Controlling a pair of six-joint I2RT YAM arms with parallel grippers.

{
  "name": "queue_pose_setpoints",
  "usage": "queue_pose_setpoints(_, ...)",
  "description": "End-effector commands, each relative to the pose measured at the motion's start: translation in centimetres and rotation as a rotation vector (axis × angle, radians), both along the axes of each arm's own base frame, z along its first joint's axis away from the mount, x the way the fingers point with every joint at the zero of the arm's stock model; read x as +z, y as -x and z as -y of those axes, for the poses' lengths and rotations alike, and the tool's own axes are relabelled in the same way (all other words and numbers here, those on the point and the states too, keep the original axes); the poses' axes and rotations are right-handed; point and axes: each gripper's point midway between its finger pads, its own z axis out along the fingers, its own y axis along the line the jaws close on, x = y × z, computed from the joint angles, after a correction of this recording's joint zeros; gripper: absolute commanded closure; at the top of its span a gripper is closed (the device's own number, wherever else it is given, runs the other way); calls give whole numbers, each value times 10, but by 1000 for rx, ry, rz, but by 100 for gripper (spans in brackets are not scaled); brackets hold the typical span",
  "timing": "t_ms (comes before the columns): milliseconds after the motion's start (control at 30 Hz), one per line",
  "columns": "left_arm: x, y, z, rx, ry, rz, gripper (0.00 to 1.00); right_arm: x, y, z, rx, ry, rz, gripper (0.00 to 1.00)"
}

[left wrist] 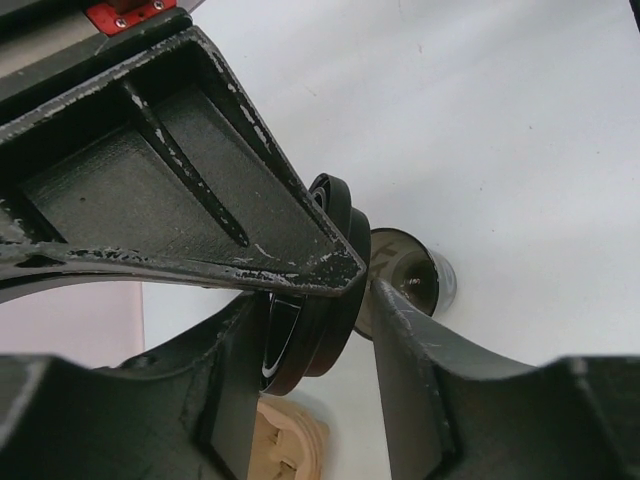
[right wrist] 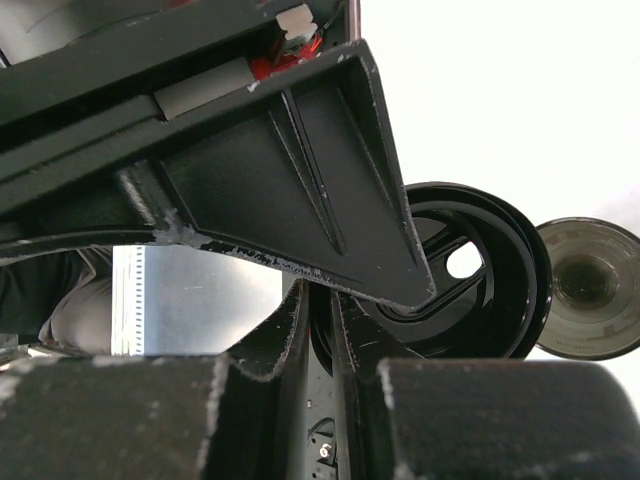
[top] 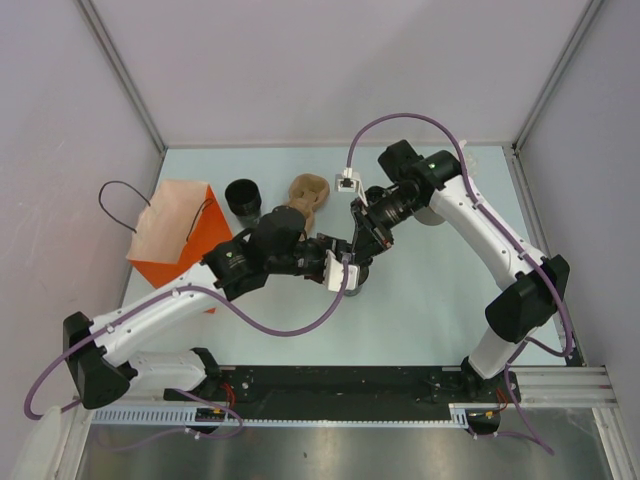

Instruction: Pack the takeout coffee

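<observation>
The takeout coffee cup (top: 242, 198), small and black, stands at the back of the table between the orange paper bag (top: 180, 230) and the pulp carrier. Its black lid (right wrist: 490, 260) is off the cup, held on edge in mid-air at the table's centre. My right gripper (right wrist: 320, 290) is shut on the lid's rim. My left gripper (left wrist: 345, 300) meets it from the left (top: 345, 262), jaws open around the same lid (left wrist: 300, 340), with a gap showing on one side. From above, the lid is hidden between the two grippers.
The brown pulp cup carrier (top: 308, 195) lies just behind the grippers and shows below the lid (left wrist: 290, 440). A grey-brown cylinder (right wrist: 585, 290) stands under the right arm. The bag's black handles loop out to the left.
</observation>
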Motion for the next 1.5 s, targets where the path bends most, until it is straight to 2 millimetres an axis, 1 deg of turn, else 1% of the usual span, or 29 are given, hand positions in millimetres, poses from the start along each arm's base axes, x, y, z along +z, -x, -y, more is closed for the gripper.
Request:
queue_pose_setpoints(0,10,3,8,-22,32,18,57,15,12,4,17,-11,-15,87)
queue_pose_setpoints(33,9,3,8,-25,28,14,60,16,11,3,17,-13,-11,87)
queue_pose_setpoints(67,8,3,8,-24,26,10,68,17,10,4,13,-13,-6,87)
queue_pose_setpoints(167,5,3,9,-14,23,-1,83,24,4,6,-7,-25,13,85)
queue_pose_setpoints(267,3,3,8,-6,24,-3,88,33,-4,12,-37,-43,36,84)
queue_pose_setpoints(333,3,4,7,-2,29,-11,89,36,-11,17,-65,-48,44,78)
queue_pose_setpoints(367,2,3,7,3,30,-13,90,40,-13,18,-73,-53,56,74)
queue_pose_setpoints(400,2,3,7,5,34,-14,90,41,-17,20,-83,-54,66,64)
queue_pose_setpoints(500,0,2,6,32,43,-29,91,52,-31,31,-137,-45,132,45)
queue_pose_setpoints(533,1,2,6,42,53,-43,91,54,-36,37,-159,-28,161,42)
queue_pose_setpoints(600,3,0,6,62,70,-47,91,66,-46,48,-208,-27,238,35)
queue_pose_setpoints(667,6,-3,6,93,105,-72,93,71,-59,61,-265,0,328,30)
queue_pose_setpoints(700,7,-5,5,121,125,-109,93,74,-56,66,-284,10,374,26)
queue_pose_setpoints(733,12,-8,7,132,154,-123,94,75,-70,72,-330,41,469,25)
queue_pose_setpoints(767,16,-11,7,149,177,-147,96,78,-73,76,-357,48,516,24)
queue_pose_setpoints(800,19,-18,4,197,215,-212,96,74,-62,83,-371,56,560,17)
queue_pose_setpoints(833,23,-22,6,209,250,-245,97,80,-80,89,-436,72,682,14)
queue_pose_setpoints(867,30,-26,6,222,282,-284,97,81,-81,93,-454,78,745,10)
queue_pose_setpoints(900,34,-37,0,278,325,-365,97,79,-76,93,-444,74,800,5)
queue_pose_setpoints(933,34,-44,-1,296,346,-409,97,79,-74,99,-467,63,887,2)
queue_pose_setpoints(967,41,-44,1,277,369,-462,97,79,-70,99,-469,53,930,1)
queue_pose_setpoints(1000,42,-52,-5,318,400,-554,97,80,-67,98,-460,49,984,0)
queue_pose_setpoints(1033,47,-56,-5,313,431,-592,98,82,-61,99,-461,24,1030,0)
queue_pose_setpoints(1067,46,-57,-4,302,441,-648,98,85,-59,98,-462,16,1051,0)
queue_pose_setpoints(1133,46,-68,-5,348,484,-765,98,89,-56,93,-454,-1,1075,0)
queue_pose_setpoints(1233,49,-77,-8,393,515,-892,98,87,-48,81,-385,-26,1088,0)
queue_pose_setpoints(1267,45,-80,-8,389,509,-936,98,85,-45,77,-356,-31,1090,0)
queue_pose_setpoints(1333,49,-79,-9,381,536,-1005,98,82,-39,67,-303,-48,1099,0)
queue_pose_setpoints(1467,53,-74,-14,372,586,-1183,98,74,-38,51,-234,-49,1113,5)
